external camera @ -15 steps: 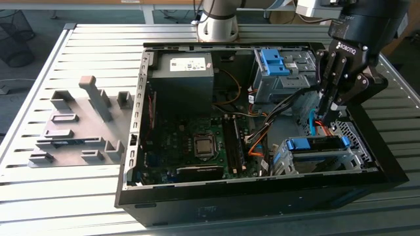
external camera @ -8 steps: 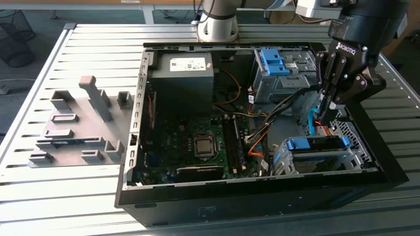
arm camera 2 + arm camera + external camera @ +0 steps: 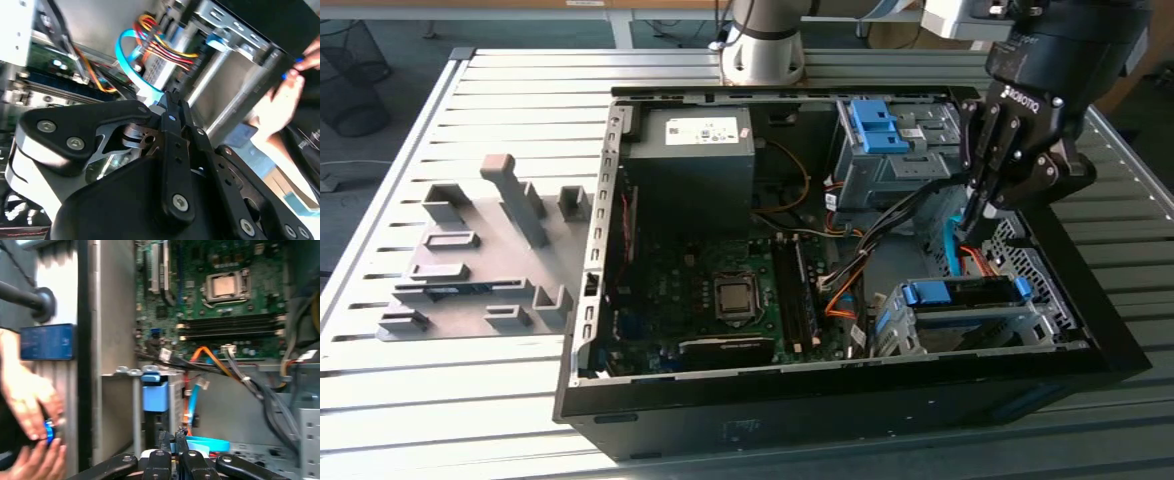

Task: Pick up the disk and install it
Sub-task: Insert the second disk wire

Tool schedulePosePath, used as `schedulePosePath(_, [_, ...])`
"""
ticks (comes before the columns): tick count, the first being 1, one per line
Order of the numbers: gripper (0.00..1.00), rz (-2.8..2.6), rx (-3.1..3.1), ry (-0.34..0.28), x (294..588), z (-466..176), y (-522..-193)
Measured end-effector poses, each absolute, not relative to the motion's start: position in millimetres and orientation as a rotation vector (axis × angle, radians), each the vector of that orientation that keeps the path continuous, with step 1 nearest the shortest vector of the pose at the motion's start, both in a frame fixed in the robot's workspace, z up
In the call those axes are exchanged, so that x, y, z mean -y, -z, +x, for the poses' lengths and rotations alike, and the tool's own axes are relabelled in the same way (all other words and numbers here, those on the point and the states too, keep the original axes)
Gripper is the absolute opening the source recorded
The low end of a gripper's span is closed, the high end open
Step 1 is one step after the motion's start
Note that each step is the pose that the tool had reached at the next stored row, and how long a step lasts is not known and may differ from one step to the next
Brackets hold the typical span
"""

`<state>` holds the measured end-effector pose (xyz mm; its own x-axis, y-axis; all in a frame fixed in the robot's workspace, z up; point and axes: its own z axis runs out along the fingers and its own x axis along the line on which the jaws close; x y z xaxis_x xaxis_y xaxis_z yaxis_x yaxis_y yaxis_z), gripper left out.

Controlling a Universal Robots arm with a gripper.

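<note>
My black gripper (image 3: pixel 978 222) reaches down into the open computer case (image 3: pixel 587 300) on the exterior view's right. Its fingers are pressed together, most likely on a light blue flat cable, which shows at their tips in both wrist views (image 3: pixel 172 102) (image 3: pixel 177 434). The cable (image 3: pixel 131 59) curls just past the fingertips. Below the gripper, at the case's near right corner, a metal drive cage (image 3: pixel 891 325) holds a blue carrier front (image 3: pixel 963 292). What I take for the disk (image 3: pixel 974 328) lies in it, mostly hidden. The same blue tab (image 3: pixel 155 396) shows on the cage in the first wrist view.
A grey power-supply box (image 3: pixel 700 150) and a second blue bracket (image 3: pixel 874 125) sit at the case's far side, with the motherboard (image 3: pixel 720 290) in front of the power supply. Loose cables (image 3: pixel 854 250) cross the middle. A grey fixture (image 3: pixel 480 250) lies on the slatted table. A person's hands (image 3: pixel 30 405) (image 3: pixel 292 85) work beside the case.
</note>
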<state>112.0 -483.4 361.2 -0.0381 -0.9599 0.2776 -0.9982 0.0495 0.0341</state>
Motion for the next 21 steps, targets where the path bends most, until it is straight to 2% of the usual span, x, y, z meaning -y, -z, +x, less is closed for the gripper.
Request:
schedulePosePath(4, [0.16,2.041,2.131,-0.186,487.4,112.0,-360.6])
schedulePosePath(11, [0.16,2.049,2.139,-0.172,509.3,112.0,-356.7])
schedulePosePath(21, [0.16,2.078,2.168,-0.126,522.5,111.9,-351.6])
